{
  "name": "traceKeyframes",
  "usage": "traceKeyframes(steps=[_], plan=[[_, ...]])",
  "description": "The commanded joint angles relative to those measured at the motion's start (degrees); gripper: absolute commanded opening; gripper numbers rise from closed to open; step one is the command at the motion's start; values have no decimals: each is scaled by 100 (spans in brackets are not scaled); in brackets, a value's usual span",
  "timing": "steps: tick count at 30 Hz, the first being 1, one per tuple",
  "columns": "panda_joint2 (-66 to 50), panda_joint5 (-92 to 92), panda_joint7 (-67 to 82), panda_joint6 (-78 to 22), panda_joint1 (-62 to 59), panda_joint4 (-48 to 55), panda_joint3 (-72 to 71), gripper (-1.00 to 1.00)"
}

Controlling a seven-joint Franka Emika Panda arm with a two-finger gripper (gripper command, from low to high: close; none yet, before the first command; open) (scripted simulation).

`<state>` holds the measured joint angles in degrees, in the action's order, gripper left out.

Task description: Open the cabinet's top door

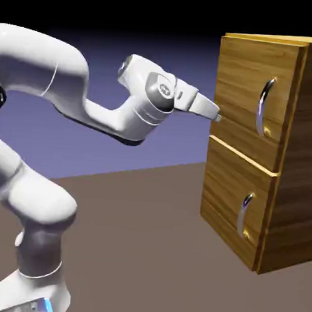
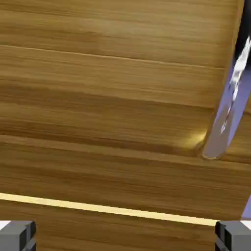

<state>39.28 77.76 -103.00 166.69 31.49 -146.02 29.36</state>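
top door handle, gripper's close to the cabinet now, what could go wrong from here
1. The open gripper sits near the top door's left edge, while the handle is further right; in the hand view the handle lies off to the right of the fingertips, so closing now would likely grab nothing.
2. The wood fills the hand view, so pushing forward could ram the fingertips into the panel.
3. The handle is curved and shiny, so a shallow grip might slip off.

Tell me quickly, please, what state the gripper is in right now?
Gripper: open, holding nothing, close to the top door and not on its handle.
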Motion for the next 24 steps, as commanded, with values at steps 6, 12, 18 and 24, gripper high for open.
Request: traceKeyframes(steps=[6, 12, 18, 24], plan=[[127, 1495, -1164, -141, 592, 288, 565, 0], [255, 2990, -2328, -281, 1185, 576, 1129, 0], [382, 4486, -3492, -422, 1777, 864, 1693, 0], [509, 5981, -4656, -562, 2369, 1152, 2258, 0]])
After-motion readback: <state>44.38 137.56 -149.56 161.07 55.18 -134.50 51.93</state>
